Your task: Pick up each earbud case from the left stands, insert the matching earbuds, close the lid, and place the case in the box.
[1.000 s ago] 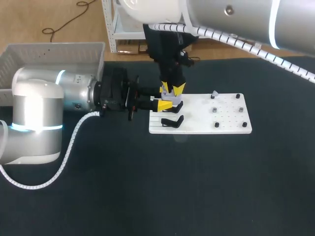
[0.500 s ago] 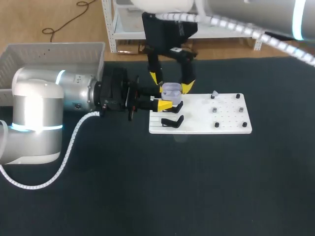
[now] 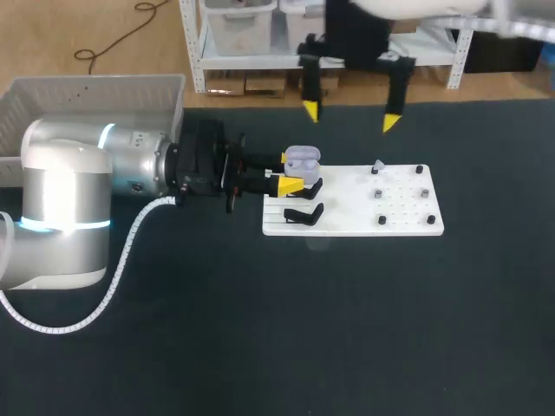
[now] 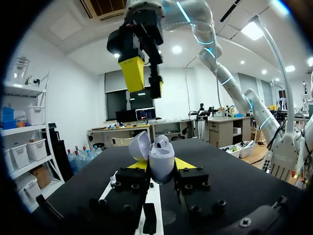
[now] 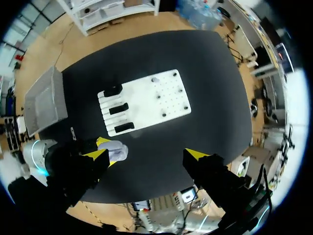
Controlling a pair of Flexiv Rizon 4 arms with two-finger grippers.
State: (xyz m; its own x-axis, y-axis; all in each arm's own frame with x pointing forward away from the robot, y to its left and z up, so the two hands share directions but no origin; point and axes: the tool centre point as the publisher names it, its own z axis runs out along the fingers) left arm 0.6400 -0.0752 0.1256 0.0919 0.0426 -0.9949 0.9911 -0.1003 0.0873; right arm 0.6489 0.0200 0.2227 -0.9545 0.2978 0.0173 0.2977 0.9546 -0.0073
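A lavender earbud case (image 3: 302, 159) with its lid open is held over the left end of the white board (image 3: 355, 217); my left gripper (image 3: 288, 172) is shut on it from two sides. In the left wrist view the case (image 4: 161, 160) sits between the yellow fingertips (image 4: 186, 163), lid tilted back and an earbud showing inside. My right gripper (image 3: 351, 116) hangs open, high above and behind the board, nothing between its fingers. From the right wrist view, the right gripper (image 5: 146, 154) looks far down on the case (image 5: 117, 150) and the board (image 5: 144, 102). A small earbud (image 3: 379, 166) lies on the board.
Black stands (image 3: 303, 214) sit at the board's left end, with black pegs (image 3: 381, 220) on its right part. A white basket (image 3: 87, 94) stands at the table's back left. My right gripper's finger (image 4: 133, 73) hangs above the case in the left wrist view.
My right gripper has opened wide, let go of an earbud in the case and risen up and toward the back right. The left arm and the case have stayed put.
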